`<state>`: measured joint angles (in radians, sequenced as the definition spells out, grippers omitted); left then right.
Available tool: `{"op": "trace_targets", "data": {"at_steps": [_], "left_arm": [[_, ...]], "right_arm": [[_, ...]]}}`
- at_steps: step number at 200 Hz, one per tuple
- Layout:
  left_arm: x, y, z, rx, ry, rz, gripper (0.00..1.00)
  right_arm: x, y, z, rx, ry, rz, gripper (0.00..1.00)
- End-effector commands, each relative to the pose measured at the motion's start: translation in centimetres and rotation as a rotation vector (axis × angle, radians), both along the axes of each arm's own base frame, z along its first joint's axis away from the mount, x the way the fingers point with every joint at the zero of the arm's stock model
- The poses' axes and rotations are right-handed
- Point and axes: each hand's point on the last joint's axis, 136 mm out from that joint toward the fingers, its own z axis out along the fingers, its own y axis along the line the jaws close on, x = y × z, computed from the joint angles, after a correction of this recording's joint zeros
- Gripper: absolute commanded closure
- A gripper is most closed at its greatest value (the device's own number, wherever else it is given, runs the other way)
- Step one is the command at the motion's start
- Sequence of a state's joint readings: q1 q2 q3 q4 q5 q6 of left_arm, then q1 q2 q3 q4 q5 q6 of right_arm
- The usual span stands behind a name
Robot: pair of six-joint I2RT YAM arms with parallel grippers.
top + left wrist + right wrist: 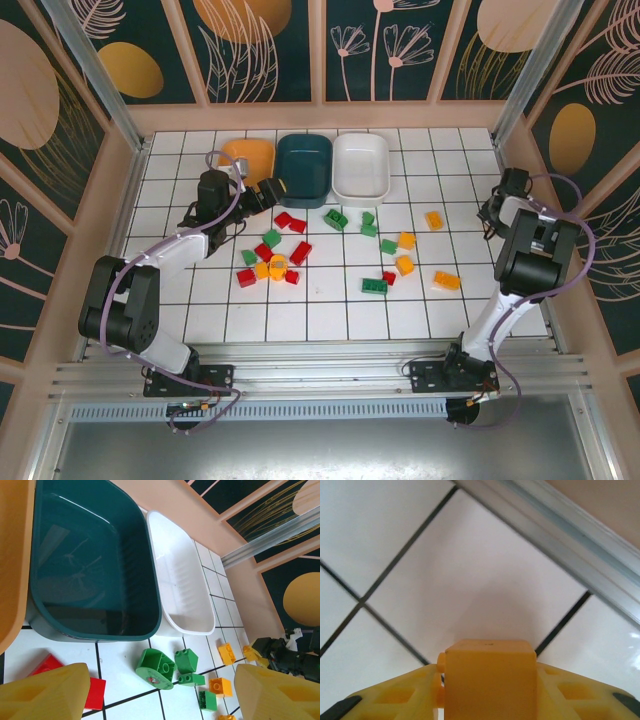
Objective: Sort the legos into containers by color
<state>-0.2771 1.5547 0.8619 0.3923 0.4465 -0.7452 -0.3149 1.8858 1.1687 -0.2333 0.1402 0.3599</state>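
Red, green and orange-yellow legos lie scattered over the white tiled floor [330,310], among them a red brick [300,252], a green one [336,218] and an orange one [434,220]. At the back stand the orange tub [248,157], the dark teal tub [304,168] and the white tub [361,165]; the teal tub [90,560] and the white tub [182,580] hold nothing. My left gripper [272,190] hangs open just in front of the teal tub, its yellow fingers [45,692] wide apart near red bricks. My right gripper [492,218] is closing on an orange-yellow lego [490,680] near the right wall.
An aluminium rail [560,545] runs along the floor's right edge close to my right gripper. Wooden walls [110,190] enclose the floor on three sides. The near rows of tiles carry no bricks.
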Motion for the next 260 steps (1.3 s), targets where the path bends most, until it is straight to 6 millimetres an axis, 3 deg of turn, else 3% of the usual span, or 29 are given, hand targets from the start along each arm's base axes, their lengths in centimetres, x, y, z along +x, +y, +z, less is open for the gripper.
{"op": "trace_targets", "data": {"at_steps": [1, 35, 89, 152, 178, 217, 248, 260], "left_arm": [[-0.5, -0.4, 0.1, 0.007, -0.019, -0.031, 0.24], [-0.5, -0.4, 0.0, 0.008, -0.015, -0.030, 0.24], [-0.8, 0.2, -1.0, 0.009, 0.005, 0.003, 0.24], [-1.2, 1.7, -2.4, 0.041, 0.030, 0.087, 0.24], [-1.4, 2.0, -2.8, 0.041, 0.040, 0.103, 0.24], [-1.9, 2.1, -2.7, 0.036, 0.043, 0.106, 0.24], [-2.5, 2.3, -3.1, 0.035, 0.058, 0.111, 0.24], [-2.8, 2.3, -3.2, 0.031, 0.066, 0.106, 0.24]], "right_arm": [[-0.5, 2.5, -0.9, 0.008, 0.043, 0.070, 0.57], [0.8, 5.0, -0.6, 0.015, 0.021, 0.134, 0.63], [3.1, 10.3, 1.2, 0.044, -0.053, 0.260, 0.64], [5.6, 16.1, 6.1, -0.038, -0.134, 0.390, 0.65], [6.9, 19.6, 8.0, -0.072, -0.162, 0.467, 0.64], [8.7, 23.9, 9.2, -0.038, -0.212, 0.554, 0.65], [9.9, 30.3, 12.5, -0.037, -0.314, 0.680, 0.65], [10.4, 32.4, 12.8, -0.027, -0.322, 0.717, 0.65]]}}
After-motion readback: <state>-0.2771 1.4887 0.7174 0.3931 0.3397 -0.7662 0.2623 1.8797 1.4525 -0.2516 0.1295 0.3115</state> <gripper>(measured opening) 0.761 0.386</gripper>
